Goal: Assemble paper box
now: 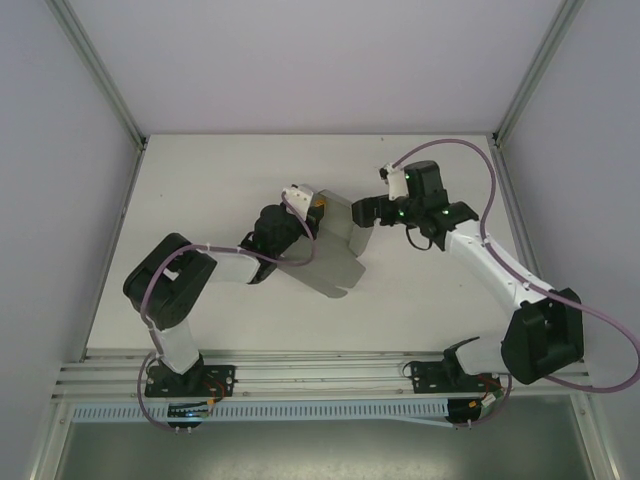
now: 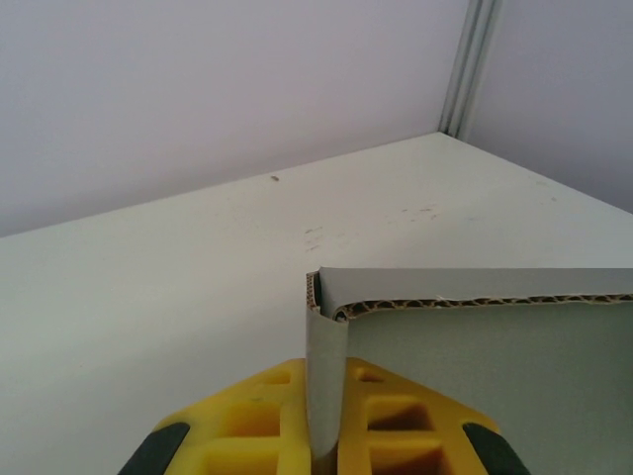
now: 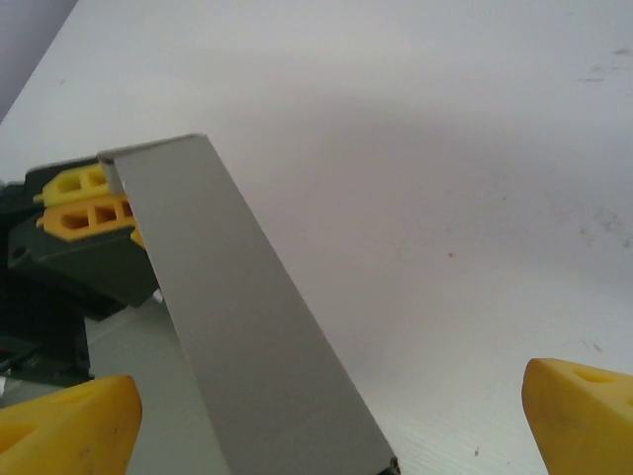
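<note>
Mid-table, left end effector (image 2: 324,427) pinching grey paper box (image 1: 335,250), right end effector (image 3: 331,411) released

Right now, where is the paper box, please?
In the top view, the paper box is mid-table, clamped by the left tool, beside the open right tool.

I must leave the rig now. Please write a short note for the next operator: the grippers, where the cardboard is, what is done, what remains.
Left gripper: shut on a flap of the paper box, near the middle of the table.
Right gripper: open wide beside the box, with one grey panel standing between its fingers, not gripped.
Done: at least one edge is folded up.
Left: the box is not closed; the other flaps need folding and tucking, probably with the right gripper.
</note>
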